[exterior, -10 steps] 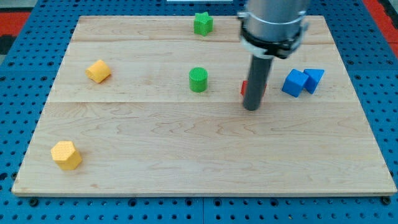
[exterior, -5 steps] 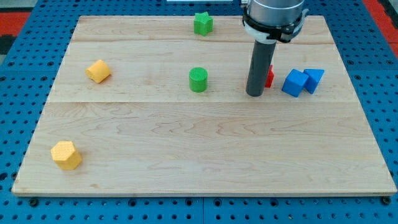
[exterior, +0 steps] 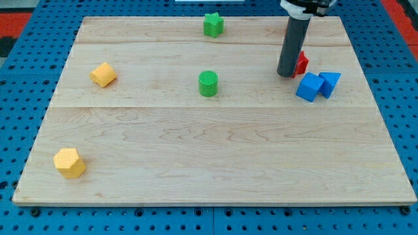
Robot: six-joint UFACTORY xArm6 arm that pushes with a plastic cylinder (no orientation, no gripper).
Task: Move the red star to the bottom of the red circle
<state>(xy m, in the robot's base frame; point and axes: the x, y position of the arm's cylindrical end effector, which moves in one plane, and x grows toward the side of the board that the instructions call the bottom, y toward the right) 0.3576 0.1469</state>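
Note:
A red block (exterior: pixel 302 63) sits at the upper right of the wooden board (exterior: pixel 215 170), partly hidden behind my rod, so I cannot make out its shape. My tip (exterior: pixel 285 74) rests on the board against the red block's left side. A sliver of a second red block shows at my rod's left edge, higher up. Two blue blocks, a cube (exterior: pixel 309 87) and a smaller one (exterior: pixel 329 83), lie just below and right of the red block.
A green star (exterior: pixel 212 24) lies at the top centre. A green cylinder (exterior: pixel 208 83) stands mid-board. A yellow block (exterior: pixel 103 74) lies at the left and a yellow hexagon-like block (exterior: pixel 69 162) at the lower left.
My tip moved up and to the right across the frames. The red block moved with it, from beside the rod at mid-height to higher up, above the blue blocks.

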